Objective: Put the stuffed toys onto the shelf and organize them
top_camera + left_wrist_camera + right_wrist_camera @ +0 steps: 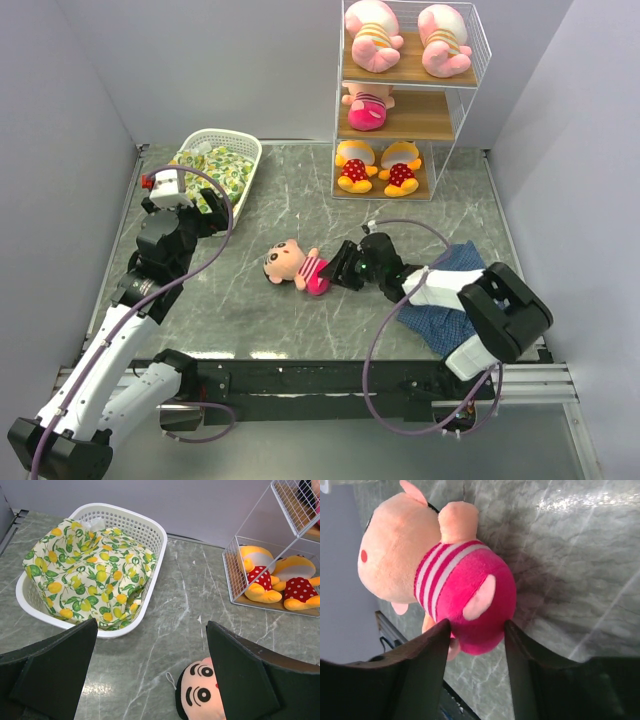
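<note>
Squarely between right jaws — doll, pink rump touching both.

We lose the doll's legs behind the right gripper's fingers; well below the left gripper and off to its right, the doll's head is cut off at the view's edge and partly covered by one finger; whatever lies under the patterned cloth, ahead of that gripper, is hidden from us.
</note>
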